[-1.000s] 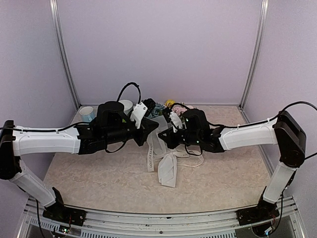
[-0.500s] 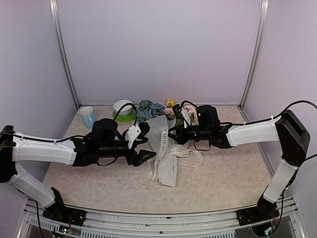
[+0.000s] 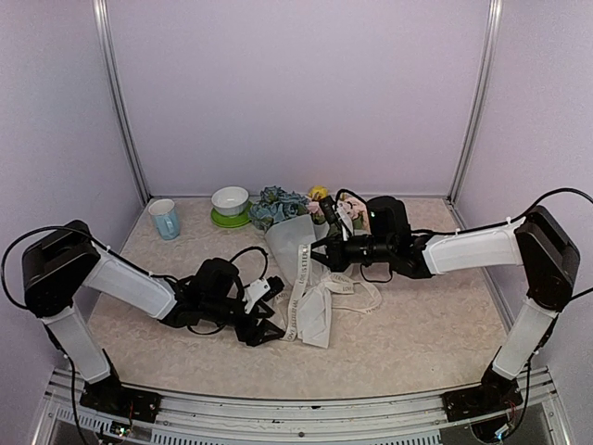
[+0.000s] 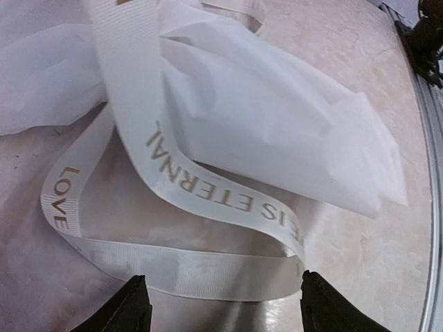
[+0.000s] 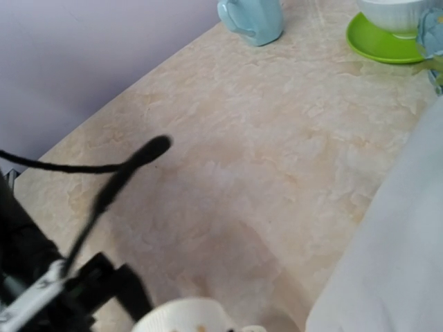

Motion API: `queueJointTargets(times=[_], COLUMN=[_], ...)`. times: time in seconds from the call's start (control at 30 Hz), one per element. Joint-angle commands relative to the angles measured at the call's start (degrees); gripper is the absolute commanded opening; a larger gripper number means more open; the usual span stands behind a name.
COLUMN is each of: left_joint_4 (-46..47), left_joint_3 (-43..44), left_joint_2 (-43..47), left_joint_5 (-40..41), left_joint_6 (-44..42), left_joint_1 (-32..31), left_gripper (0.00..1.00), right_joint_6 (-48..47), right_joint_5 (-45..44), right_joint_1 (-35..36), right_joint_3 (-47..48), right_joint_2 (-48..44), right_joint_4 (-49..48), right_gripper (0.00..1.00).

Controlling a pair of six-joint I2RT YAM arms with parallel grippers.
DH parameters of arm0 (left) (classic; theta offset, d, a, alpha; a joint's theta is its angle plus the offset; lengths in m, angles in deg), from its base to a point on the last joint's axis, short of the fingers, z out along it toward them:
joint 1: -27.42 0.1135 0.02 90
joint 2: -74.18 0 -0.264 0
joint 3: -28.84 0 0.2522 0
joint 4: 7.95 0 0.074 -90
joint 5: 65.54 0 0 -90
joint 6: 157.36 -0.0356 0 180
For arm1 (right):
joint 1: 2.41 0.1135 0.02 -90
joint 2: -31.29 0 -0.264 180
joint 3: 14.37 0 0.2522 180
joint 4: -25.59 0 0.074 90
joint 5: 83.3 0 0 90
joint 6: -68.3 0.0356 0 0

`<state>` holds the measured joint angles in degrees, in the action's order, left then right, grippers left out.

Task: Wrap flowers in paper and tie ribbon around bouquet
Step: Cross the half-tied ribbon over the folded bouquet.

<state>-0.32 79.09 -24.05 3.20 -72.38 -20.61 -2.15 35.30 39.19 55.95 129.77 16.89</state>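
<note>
While the left hand (image 3: 275, 324) sits low over the counter (image 3: 417, 324) with its fingers apart and nothing between them, the right hand (image 3: 318, 250) has its fingers pressed together, pinching the ribbon (image 3: 298, 287) near its upper end. From that pinch the ribbon hangs down and runs across the paper (image 3: 285, 243) toward the left hand, ending in loose loops on the counter just ahead of the left fingertips. In the left wrist view, a lettered loop of ribbon (image 4: 208, 197) lies directly in front of the open fingers and passes over the folded narrow end of the paper (image 4: 277, 124), which lies farther ahead and to the right. The paper forms a cone whose wide mouth lies just beside the right hand. The flowers (image 3: 283, 202) spill from that mouth on the far side of this hand, toward the back wall. In the right wrist view, a pale blue mug (image 5: 252, 17) and a white bowl (image 5: 398, 10) on a green saucer (image 5: 384, 45) stand well ahead of the right hand, apart from the bouquet work.
</note>
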Motion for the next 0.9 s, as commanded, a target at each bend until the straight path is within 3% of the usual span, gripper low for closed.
queueJointTargets(times=[0.0,0.27,0.37,0.47,0.53,0.57,0.67,0.87], left_joint_4=[6.1,1.3,-1.8,-4.5,-6.8,-8.0,-9.0,-5.2], left_joint_3=[-3.5,1.9,5.5,7.6,8.2,8.2,6.4,4.0], left_joint_2=[3.6,-1.8,-4.9,-6.6,-6.5,-5.9,0.1,22.7], left_joint_5=[-8.4,-8.1,-5.8,-4.6,-4.5,-4.4,-1.0,10.7], left_joint_6=[-0.2,-4.8,-5.8,-6.8,-7.6,-7.9,-7.1,-6.2], left_joint_1=[-0.6,-2.2,-2.2,-2.1,-1.9,-1.6,-0.1,0.8], left_gripper=[0.71,0.70,0.62,0.40,0.08,0.00,0.00,0.00], right_joint_6=[-0.2,-0.1,-0.1,0.1,0.1,0.1,0.0,-0.4], right_joint_5=[-0.3,-0.5,-0.6,-0.7,-0.7,-0.8,-0.9,-0.4], right_joint_1=[0.1,0.1,0.1,0.1,0.1,0.1,0.0,0.0], right_joint_3=[0.3,0.2,0.0,-0.3,-0.5,-0.6,-0.7,-0.6], right_joint_2=[-0.5,-0.5,-0.7,-0.7,-0.9,-0.9,-1.1,-0.3], right_joint_4=[-0.2,0.2,0.2,0.0,-0.2,-0.2,-0.1,0.7], right_gripper=[0.00,0.00,0.00,0.00,0.00,0.00,0.00,0.00])
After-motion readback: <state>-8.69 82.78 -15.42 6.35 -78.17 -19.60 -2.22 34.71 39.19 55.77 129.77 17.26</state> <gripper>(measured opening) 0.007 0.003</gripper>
